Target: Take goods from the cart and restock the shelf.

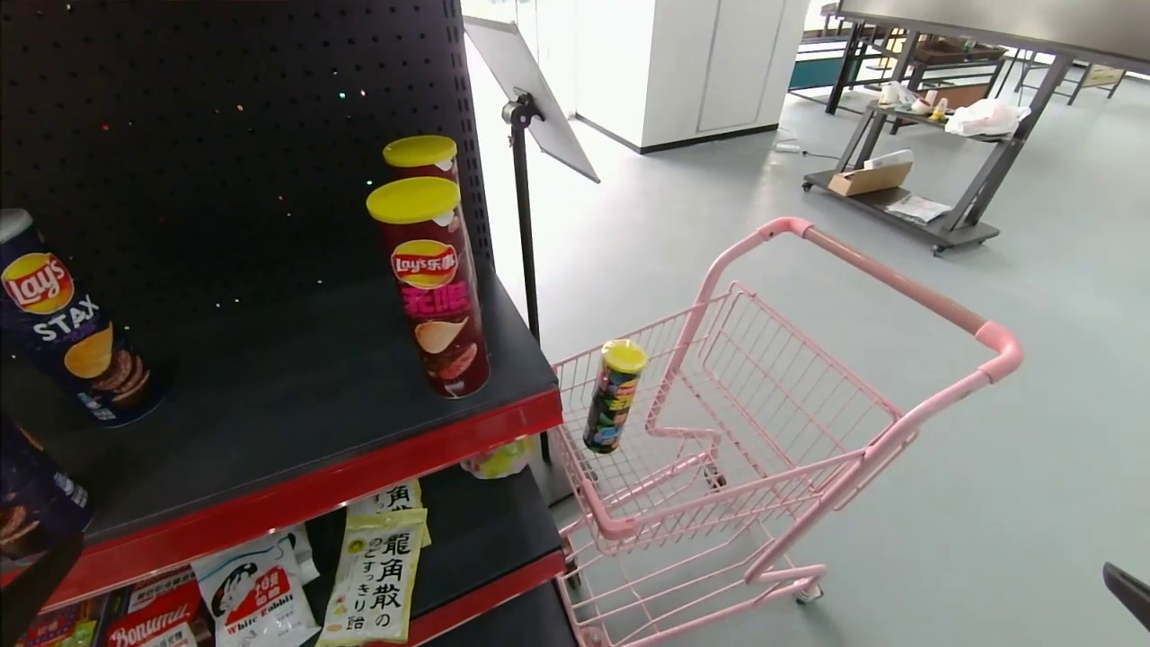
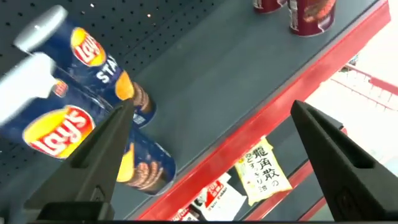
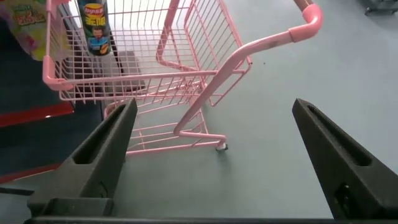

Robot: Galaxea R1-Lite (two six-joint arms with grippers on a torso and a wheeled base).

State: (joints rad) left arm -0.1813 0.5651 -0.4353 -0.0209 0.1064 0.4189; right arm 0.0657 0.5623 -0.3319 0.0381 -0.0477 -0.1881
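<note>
A pink cart point(image 1: 901, 288) stands on the floor right of the shelf. One slim can with a yellow lid point(image 1: 614, 395) stands upright in its near-left corner. On the dark shelf board point(image 1: 296, 386) two maroon chip cans point(image 1: 433, 288) stand one behind the other, and two blue chip cans point(image 1: 72, 323) stand at the left. My left gripper point(image 2: 212, 107) hangs open over the shelf's front edge, the blue cans point(image 2: 68, 134) just beyond one finger, nothing between the fingers. My right gripper point(image 3: 214, 106) is open above the floor near the cart point(image 3: 267, 40) and its can point(image 3: 93, 28).
Snack bags point(image 1: 377, 575) lie on the lower shelf under the red edge point(image 1: 359, 467). A grey panel on a black pole point(image 1: 526, 225) stands between shelf and cart. A black rack point(image 1: 907, 189) sits far back right. Open grey floor surrounds the cart's right side.
</note>
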